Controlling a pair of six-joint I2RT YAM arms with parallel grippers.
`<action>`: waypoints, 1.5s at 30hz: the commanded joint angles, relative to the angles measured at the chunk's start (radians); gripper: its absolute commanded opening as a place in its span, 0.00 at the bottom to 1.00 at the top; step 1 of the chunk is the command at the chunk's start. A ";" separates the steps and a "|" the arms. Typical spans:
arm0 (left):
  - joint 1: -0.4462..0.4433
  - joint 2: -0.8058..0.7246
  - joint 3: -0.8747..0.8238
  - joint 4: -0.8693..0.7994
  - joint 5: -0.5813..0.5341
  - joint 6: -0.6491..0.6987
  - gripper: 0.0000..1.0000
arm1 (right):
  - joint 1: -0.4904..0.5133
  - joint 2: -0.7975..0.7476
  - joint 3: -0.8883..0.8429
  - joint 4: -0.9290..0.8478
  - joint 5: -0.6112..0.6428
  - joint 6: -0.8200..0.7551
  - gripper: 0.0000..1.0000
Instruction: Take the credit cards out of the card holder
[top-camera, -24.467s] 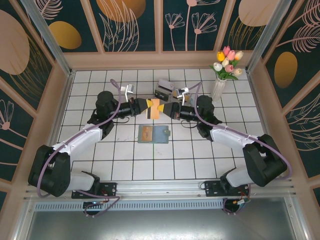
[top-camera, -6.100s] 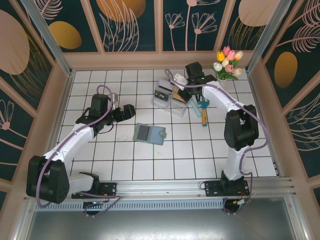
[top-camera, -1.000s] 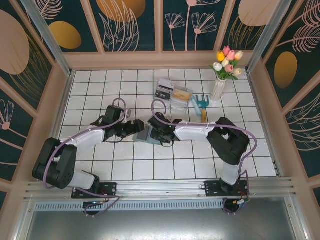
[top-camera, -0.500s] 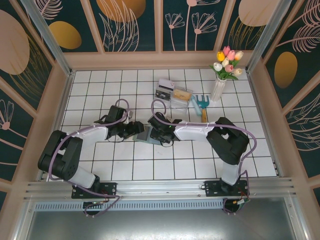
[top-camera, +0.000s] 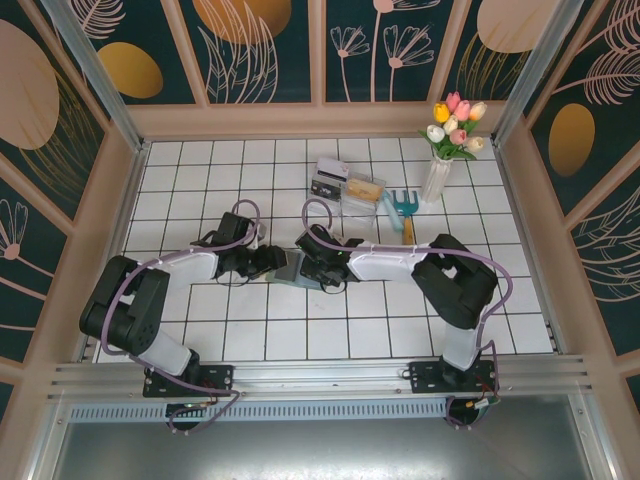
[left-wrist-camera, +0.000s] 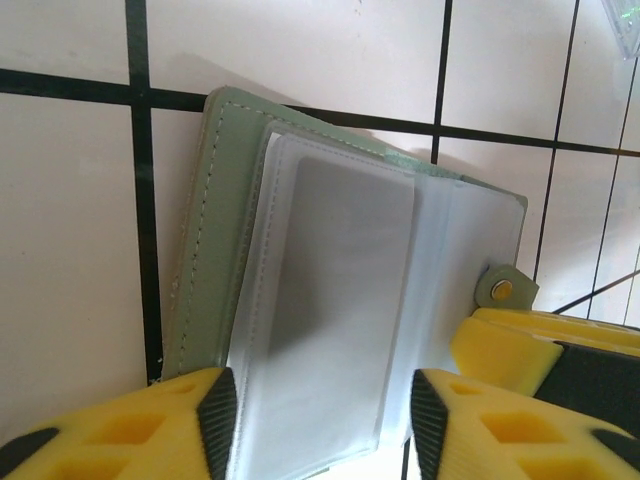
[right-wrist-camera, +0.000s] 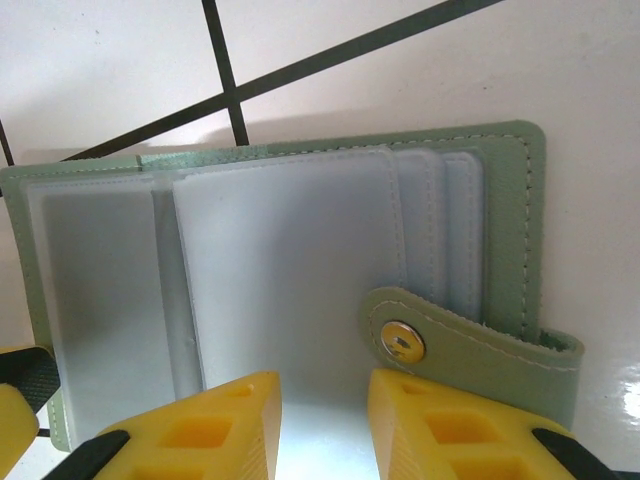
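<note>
The card holder (top-camera: 287, 273) lies open on the tiled floor between both grippers, grey-green (left-wrist-camera: 215, 220) with clear plastic sleeves (right-wrist-camera: 290, 260) and a snap tab (right-wrist-camera: 400, 340). My left gripper (left-wrist-camera: 315, 410) is open, its fingers straddling the near edge of one sleeve; it sits at the holder's left edge (top-camera: 272, 262). My right gripper (right-wrist-camera: 325, 420) is open over a sleeve beside the tab, at the holder's right side (top-camera: 309, 262). A greyish patch (left-wrist-camera: 340, 300) shows through one sleeve; I cannot tell if it is a card. A tan-orange card (top-camera: 365, 189) lies at the clear tray.
A clear compartment tray (top-camera: 340, 185) stands behind the holder. An orange-handled teal garden fork (top-camera: 403, 208) lies right of it, with a white vase of tulips (top-camera: 440, 165) beyond. Wooden walls ring the tiled floor.
My left gripper has come down to the holder's left edge. The right gripper has come down to the holder's right side.
</note>
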 joint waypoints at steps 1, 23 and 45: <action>-0.009 0.002 0.018 0.018 0.021 0.002 0.48 | -0.007 0.057 -0.011 -0.047 -0.020 0.009 0.32; -0.008 -0.024 0.012 0.061 0.138 -0.007 0.45 | -0.009 0.029 -0.021 -0.023 -0.028 0.000 0.31; -0.055 0.006 -0.027 0.248 0.248 -0.118 0.45 | -0.009 -0.280 -0.183 0.034 0.147 0.109 0.36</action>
